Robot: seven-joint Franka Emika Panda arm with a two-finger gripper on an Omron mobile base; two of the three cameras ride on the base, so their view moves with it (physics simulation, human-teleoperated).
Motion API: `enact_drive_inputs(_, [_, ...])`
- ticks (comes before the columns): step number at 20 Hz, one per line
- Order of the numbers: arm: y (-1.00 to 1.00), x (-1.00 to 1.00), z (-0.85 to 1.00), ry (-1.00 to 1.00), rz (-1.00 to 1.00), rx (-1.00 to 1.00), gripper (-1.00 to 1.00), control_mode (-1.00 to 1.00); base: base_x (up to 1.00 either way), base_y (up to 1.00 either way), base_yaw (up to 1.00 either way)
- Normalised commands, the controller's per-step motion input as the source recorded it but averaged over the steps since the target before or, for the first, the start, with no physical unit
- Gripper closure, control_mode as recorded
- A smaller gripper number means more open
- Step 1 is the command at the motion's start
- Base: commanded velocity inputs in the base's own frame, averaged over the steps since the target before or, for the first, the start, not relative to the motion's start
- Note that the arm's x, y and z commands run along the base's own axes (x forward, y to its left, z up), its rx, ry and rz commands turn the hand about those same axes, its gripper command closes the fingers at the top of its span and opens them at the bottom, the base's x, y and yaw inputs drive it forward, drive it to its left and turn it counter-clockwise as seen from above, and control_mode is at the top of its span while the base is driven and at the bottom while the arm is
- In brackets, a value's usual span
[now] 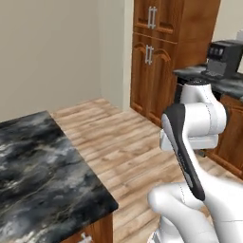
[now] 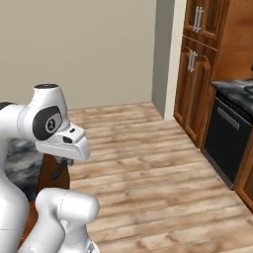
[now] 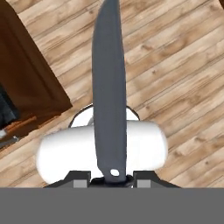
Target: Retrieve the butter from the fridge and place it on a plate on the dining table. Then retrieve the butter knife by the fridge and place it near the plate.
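I see my gripper (image 3: 114, 178) clamped on the butter knife (image 3: 109, 92), blade pointing to 12 o'clock over the wooden floor (image 3: 175, 87).

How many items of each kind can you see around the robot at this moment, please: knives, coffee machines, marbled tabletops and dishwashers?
Butter knife, clamped in the gripper: 1
Coffee machine: 1
Marbled dining table: 1
Black dishwasher: 1
Total: 4

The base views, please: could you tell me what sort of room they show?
Most likely a home kitchen: tall wooden cabinets against the wall, a coffee machine on a dark counter, and a marbled table on a wood-plank floor.
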Motion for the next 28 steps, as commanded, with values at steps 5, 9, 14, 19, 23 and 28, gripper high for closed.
enact_drive_inputs(5, [0.00,0.00,0.00,0.00,0.00,0.00,1.00,1.00,0.00,-0.54,0.49])
enact_drive_inputs(9, [0.00,0.00,0.00,0.00,0.00,0.00,1.00,1.00,0.00,-0.60,0.44])
enact_drive_inputs(14, [0.00,0.00,0.00,0.00,0.00,0.00,1.00,1.00,0.08,-0.65,0.40])
enact_drive_inputs(19, [0.00,0.00,0.00,0.00,0.00,0.00,1.00,1.00,0.50,-0.69,0.30])
enact_drive_inputs(23, [0.00,0.00,0.00,0.00,0.00,0.00,1.00,1.00,0.54,-0.67,0.25])
enact_drive_inputs(28, [0.00,0.00,0.00,0.00,0.00,0.00,1.00,1.00,0.77,-0.48,0.14])
